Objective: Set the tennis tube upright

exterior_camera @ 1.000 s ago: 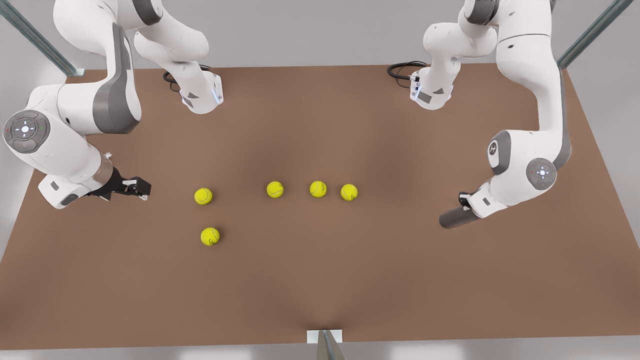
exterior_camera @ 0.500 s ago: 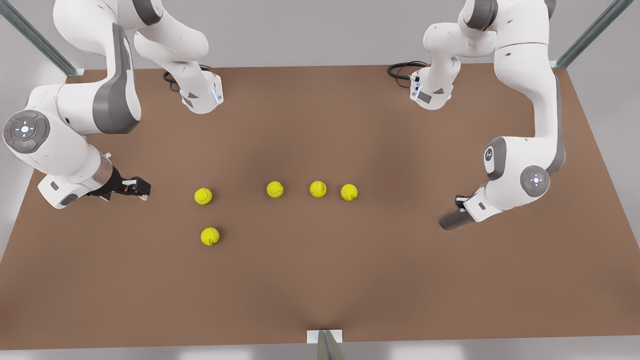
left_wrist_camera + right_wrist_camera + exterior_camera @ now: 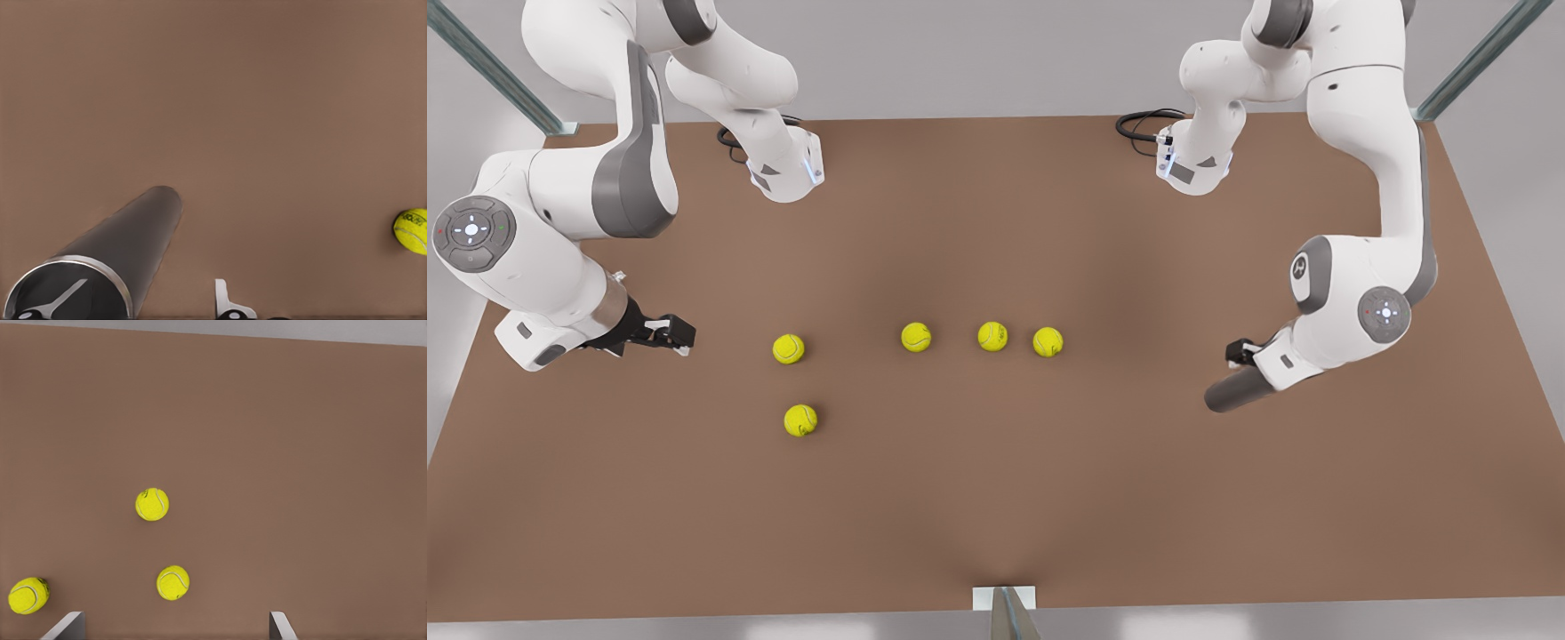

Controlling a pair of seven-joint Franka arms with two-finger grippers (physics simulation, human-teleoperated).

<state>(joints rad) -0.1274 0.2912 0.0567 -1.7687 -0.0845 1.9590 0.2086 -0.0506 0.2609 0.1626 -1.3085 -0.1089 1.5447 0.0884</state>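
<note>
The tennis tube (image 3: 1234, 391) is a dark grey cylinder standing upright on the brown table, at the front view's right. My left gripper (image 3: 1238, 351) is at its top end. In the left wrist view the tennis tube (image 3: 137, 230) shows its hollow, light-rimmed mouth. The left gripper (image 3: 153, 283) stands open astride the rim, one finger inside the mouth and the other outside, apart from the wall. My right gripper (image 3: 685, 336) waits open and empty at the front view's left; in the right wrist view the right gripper (image 3: 175, 615) hovers low over the table.
Several yellow tennis balls lie on the table (image 3: 996, 498): a row (image 3: 992, 336) in the middle and two (image 3: 800, 420) nearer the right gripper. One ball (image 3: 411, 231) lies well to the side of the tube. Arm bases stand at the back edge.
The left arm's wrist dipped, then rose, and its gripper slid a little toward the front view's left. The tube barely shifted. The right arm has not moved.
</note>
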